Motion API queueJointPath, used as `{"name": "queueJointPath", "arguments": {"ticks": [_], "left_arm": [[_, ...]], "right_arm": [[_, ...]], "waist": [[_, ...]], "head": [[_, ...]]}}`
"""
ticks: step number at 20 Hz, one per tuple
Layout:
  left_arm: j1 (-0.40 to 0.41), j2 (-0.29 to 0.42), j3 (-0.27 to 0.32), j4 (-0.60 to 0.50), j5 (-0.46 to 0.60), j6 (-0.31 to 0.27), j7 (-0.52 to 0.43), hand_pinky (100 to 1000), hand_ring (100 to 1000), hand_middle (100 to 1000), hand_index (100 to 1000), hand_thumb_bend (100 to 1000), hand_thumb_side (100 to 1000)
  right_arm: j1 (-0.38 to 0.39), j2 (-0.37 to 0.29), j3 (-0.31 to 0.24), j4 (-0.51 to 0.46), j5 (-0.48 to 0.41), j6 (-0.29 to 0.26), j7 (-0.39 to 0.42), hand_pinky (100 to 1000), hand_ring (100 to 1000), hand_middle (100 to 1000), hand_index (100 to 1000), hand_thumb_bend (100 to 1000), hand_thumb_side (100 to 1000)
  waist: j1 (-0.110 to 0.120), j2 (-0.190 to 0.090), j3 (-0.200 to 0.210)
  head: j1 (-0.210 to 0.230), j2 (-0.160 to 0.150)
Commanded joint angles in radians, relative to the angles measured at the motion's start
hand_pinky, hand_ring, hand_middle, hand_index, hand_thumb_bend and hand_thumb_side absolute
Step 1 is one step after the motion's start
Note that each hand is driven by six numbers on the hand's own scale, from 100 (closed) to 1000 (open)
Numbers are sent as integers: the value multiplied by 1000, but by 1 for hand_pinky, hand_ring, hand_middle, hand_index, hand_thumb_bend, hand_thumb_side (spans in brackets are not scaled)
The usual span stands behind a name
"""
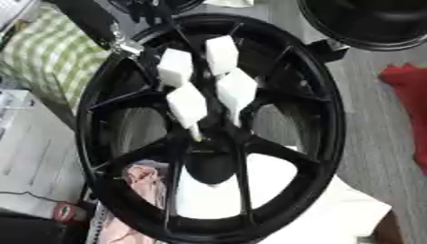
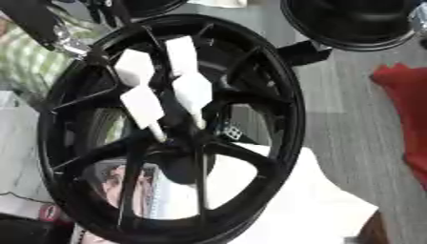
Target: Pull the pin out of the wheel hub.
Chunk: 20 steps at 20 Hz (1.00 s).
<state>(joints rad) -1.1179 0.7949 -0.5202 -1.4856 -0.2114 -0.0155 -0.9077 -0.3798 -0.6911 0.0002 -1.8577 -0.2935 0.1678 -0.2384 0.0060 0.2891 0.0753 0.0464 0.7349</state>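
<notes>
A black and silver robot hand reaches in from the upper left over a glossy black spoked alloy wheel. Its fingertips are at the wheel's upper-left rim. Whether the fingers pinch anything cannot be told, and which arm it belongs to is unclear. The pin itself cannot be made out. The step appears to be reaching; next comes closing on the pin and drawing it straight out.
</notes>
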Motion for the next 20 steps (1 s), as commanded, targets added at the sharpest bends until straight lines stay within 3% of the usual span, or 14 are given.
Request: {"name": "queueJointPath", "arguments": {"ticks": [1,20], "left_arm": [[-23,9,-2,0,14,3,1,789,822,834,899,485,656],[-25,-24,-40,21,37,-3,1,772,802,805,876,499,632]], "right_arm": [[-14,-21,-8,-5,-4,-1,-3,883,753,630,753,274,354],[-14,-16,-7,-2,-10,-2,-5,884,753,629,753,266,360]], "waist": [[-1,-21,-1],[-5,-14,-8]], "head": [[6,-10],[24,-11]]}}
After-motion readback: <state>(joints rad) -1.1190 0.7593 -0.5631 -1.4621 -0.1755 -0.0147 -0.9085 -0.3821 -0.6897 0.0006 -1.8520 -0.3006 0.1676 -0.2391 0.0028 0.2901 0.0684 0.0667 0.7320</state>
